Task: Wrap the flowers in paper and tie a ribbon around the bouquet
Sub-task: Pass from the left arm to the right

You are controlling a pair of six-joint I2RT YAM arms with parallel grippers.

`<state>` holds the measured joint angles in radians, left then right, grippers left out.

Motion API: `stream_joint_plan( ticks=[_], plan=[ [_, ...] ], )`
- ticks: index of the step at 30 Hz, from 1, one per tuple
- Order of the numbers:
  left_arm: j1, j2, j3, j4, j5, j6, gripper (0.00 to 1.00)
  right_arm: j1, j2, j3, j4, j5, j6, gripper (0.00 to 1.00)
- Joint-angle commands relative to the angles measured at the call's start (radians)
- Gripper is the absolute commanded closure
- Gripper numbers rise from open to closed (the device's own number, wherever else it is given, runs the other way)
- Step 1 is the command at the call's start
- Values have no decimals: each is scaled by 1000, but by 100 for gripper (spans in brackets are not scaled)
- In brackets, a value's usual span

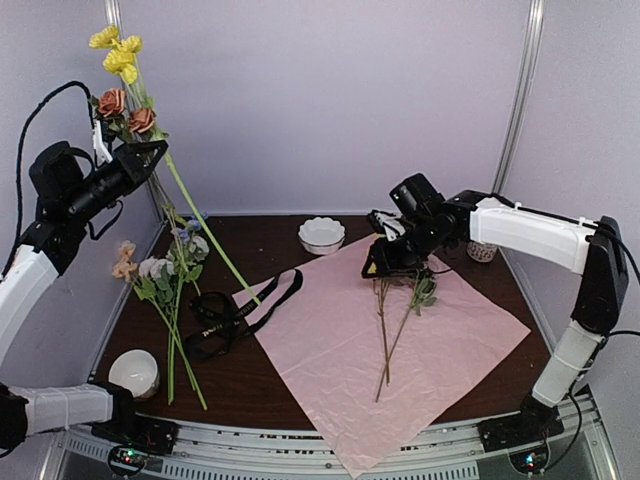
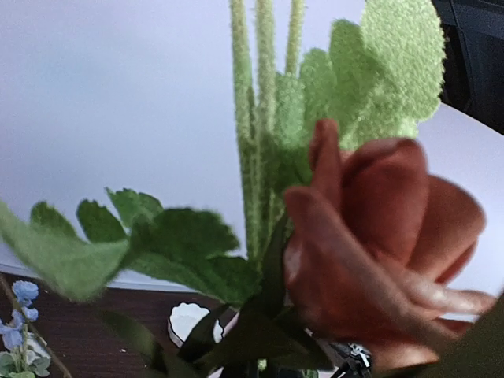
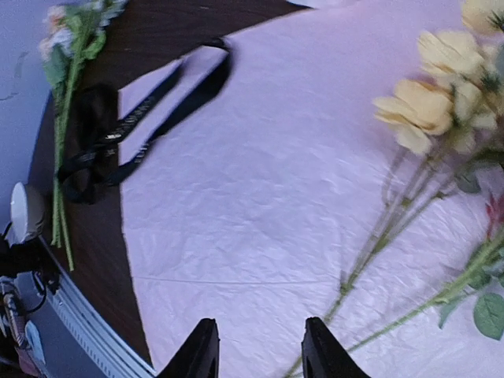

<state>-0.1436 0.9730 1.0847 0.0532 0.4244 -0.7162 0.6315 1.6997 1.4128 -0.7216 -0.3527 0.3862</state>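
My left wrist camera is nearly blinded: a blurred rust-coloured rose (image 2: 378, 236) and fuzzy green leaves (image 2: 157, 244) fill it, and its fingers do not show there at all. From above, the left claw (image 1: 150, 160) is clamped on the held flowers (image 1: 120, 60). Their yellow and peach heads stand above it, and one long stem (image 1: 215, 240) trails below it toward the table (image 1: 270, 390). The right arm covers the blooms of the flowers on the paper (image 1: 385, 335) in that view, and a small cup (image 1: 482, 252) behind it is half hidden.

The left arm is raised high, its forearm angled up toward the back wall. The right arm reaches in from the side, wrist tipped down over the far corner of the paper (image 1: 440, 350).

The right claw (image 3: 262, 354) hangs with its fingers apart and nothing between them. Bare paper lies straight ahead of it, with blooms and stems off to its right. The ribbon (image 3: 150, 118) lies ahead to its left, one tail lapping the paper's edge. Beyond the ribbon lie the loose flowers (image 1: 170, 290). The paper's near corner overhangs the table edge.
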Motion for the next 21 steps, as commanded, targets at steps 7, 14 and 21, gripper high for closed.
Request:
stream_joint_plan(
  ticks=[7,14,21],
  plan=[
    [-225,-28,-42,31,-20,90,100,305,32,290,452,-281,4,41],
    [-280,-51,-112,111,-15,58,100,396,261,617,484,-281,73,22],
    [-303,-52,-115,129,-4,63,100,427,388,799,454,-206,121,37]
  ],
)
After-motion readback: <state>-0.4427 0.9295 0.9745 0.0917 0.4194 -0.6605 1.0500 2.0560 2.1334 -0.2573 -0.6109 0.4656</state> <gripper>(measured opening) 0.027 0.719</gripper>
